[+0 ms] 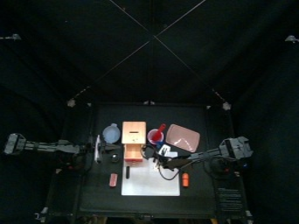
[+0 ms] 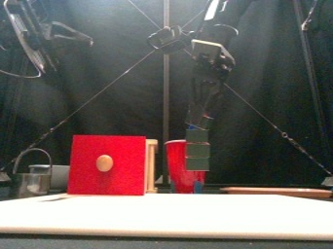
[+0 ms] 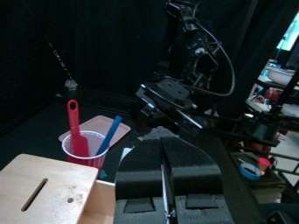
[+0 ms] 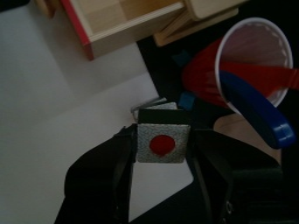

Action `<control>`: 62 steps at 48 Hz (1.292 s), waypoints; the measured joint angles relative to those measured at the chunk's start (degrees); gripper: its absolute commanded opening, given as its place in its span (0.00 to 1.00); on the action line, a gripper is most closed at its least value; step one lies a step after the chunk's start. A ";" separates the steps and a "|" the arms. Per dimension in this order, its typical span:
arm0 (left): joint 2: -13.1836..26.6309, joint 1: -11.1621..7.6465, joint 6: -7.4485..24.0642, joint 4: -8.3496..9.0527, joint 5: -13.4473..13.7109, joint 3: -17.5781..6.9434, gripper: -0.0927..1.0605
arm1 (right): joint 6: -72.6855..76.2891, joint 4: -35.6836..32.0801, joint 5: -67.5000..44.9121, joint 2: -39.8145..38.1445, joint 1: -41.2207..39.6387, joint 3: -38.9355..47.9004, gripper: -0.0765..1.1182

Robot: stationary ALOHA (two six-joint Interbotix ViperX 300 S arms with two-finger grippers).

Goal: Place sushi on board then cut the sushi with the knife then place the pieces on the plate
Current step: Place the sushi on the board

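Note:
My right gripper [image 4: 160, 150] is shut on a dark green sushi block [image 4: 160, 143] with a red centre. In the front view the sushi [image 2: 198, 153] hangs above the white board [image 2: 166, 216], just in front of the red cup [image 2: 189, 179]. From above, the right gripper [image 1: 165, 157] is over the board's [image 1: 152, 182] back right part. The cup [image 4: 239, 61] holds a blue knife [image 4: 260, 107] and a red spatula [image 3: 73, 124]. The pink tray [image 1: 184, 136] lies behind on the right. My left gripper [image 1: 103, 150] rests at the left, its jaws together and holding nothing [image 3: 167, 188].
The wooden box [image 1: 135, 133] with its red drawer front [image 2: 107, 165] stands behind the board. A blue-grey bowl [image 1: 111, 133] sits to its left, and a metal cutter [image 2: 37, 177] at far left. Small reddish toys lie left [image 1: 114, 179] and right [image 1: 184, 180] of the board.

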 measured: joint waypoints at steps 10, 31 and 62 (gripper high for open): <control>0.97 0.53 0.00 -2.72 0.00 0.00 0.15 | -6.15 -2.11 5.19 5.19 0.70 -4.04 0.63; 2.02 0.53 0.00 -3.34 0.00 0.35 0.15 | 9.93 -6.15 6.33 5.80 1.32 -4.48 0.63; 2.02 0.44 -0.09 -4.04 0.09 1.58 0.15 | 10.20 -1.32 1.85 10.90 8.17 -3.78 0.65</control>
